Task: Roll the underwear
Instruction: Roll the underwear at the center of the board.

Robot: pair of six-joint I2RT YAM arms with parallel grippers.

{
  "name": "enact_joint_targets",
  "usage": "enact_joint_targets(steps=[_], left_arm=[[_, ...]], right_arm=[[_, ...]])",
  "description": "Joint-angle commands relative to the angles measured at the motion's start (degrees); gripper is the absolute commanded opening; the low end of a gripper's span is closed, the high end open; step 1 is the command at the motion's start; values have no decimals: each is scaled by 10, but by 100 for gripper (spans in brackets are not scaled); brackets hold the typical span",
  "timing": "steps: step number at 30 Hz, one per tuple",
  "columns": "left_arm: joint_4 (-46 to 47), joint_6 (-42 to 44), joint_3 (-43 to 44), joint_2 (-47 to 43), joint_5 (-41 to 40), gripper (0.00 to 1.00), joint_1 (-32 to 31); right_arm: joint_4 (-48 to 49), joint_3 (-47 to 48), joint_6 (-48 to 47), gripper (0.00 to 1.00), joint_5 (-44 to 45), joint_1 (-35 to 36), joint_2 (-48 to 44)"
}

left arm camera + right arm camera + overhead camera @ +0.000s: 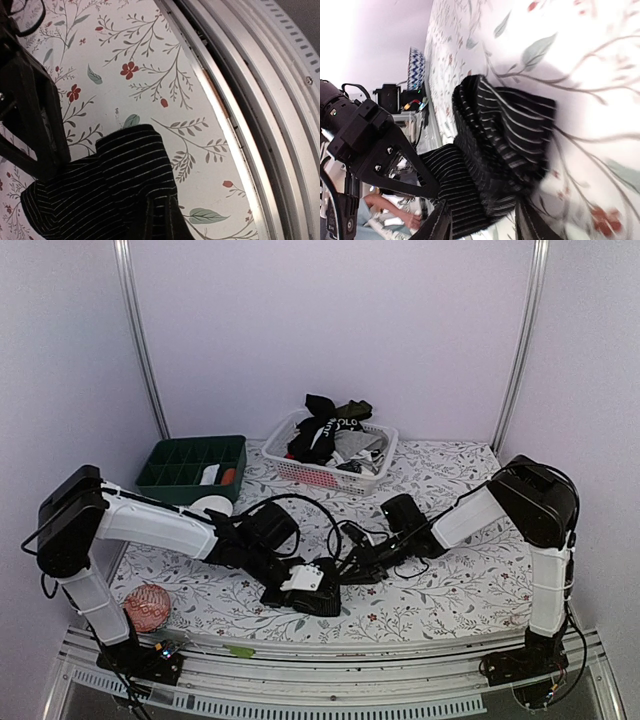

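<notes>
A black underwear with thin white stripes (318, 600) lies partly rolled near the table's front edge, between the two grippers. My left gripper (300, 585) is shut on its edge; in the left wrist view the striped cloth (120, 185) bunches into the pinch at the bottom (160, 222). My right gripper (352, 565) is at the roll's right side. In the right wrist view its fingers (437, 225) stand apart and open, with the rolled underwear (505, 145) just ahead of them. More underwear, black, white and grey, is piled in the white basket (375, 472).
A green divided tray (190, 462) stands at the back left with a white roll (212, 506) beside it. A pink yarn ball (148, 605) sits at the front left. Black cables (320, 515) loop over the floral cloth. The metal table rail (280, 125) runs close by.
</notes>
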Motion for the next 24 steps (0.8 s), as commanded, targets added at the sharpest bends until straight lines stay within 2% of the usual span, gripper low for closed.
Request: enact_joint_targets(steps=[1,7,11,17,24], left_arm=[[-144,2,37,44,52,0,29],[-243,3,113,113,123,0,86],[-301,16,170,182,159,0,121],[-385,50,255,263,201,0,154],[-449,82,322,322,208,0,173]], right_arm=[[-24,-53,-27,44,94,-11,-83],[-28,-174,-116,49,242,19,-253],[-42,-202,-174,53,321,78,-311],[-52,-163,-270,65,398,145,-283],[-56,-78,-384,66,439,169,-198]])
